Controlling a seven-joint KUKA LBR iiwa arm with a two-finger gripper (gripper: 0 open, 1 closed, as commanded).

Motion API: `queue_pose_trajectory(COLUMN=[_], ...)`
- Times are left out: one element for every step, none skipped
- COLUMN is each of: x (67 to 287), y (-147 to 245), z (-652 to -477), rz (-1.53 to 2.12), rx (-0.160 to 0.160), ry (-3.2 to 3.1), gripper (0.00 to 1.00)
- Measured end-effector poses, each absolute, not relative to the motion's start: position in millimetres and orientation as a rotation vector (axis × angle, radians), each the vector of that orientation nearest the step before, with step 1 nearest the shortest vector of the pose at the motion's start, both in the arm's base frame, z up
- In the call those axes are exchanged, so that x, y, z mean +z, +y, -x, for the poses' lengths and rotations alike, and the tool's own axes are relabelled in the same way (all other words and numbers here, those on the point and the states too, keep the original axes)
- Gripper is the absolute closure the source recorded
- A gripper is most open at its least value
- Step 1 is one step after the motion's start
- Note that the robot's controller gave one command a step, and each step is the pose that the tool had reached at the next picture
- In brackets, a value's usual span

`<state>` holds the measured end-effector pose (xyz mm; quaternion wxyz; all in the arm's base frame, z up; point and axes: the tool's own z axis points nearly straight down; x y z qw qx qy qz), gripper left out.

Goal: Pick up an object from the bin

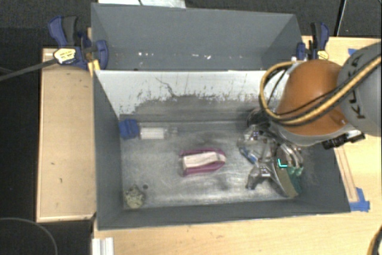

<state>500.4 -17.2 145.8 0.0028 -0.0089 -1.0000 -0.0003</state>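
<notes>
We saw the pincer (262, 178) low over the right side of the grey bin (191, 33); we could not tell whether it was apart or together. Nearest, apart from it, a purple-and-white packet (203, 162) lay mid-floor. Farther left lay a blue-capped white tube (143, 131) and a grey lump (136, 196).
</notes>
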Motion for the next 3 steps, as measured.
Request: queue_pose_trajectory(x=[72.0, 101.4, 100.2], y=[95.7, 105.4, 80.2], z=[-556.0, -534.7, -534.7], rz=[-0.357, -0.216, -0.135], rx=[-0.002, -0.002, 0.001], ry=[-3.128, -3.133, -3.135], gripper=[0.0, 0.0, 0.0])
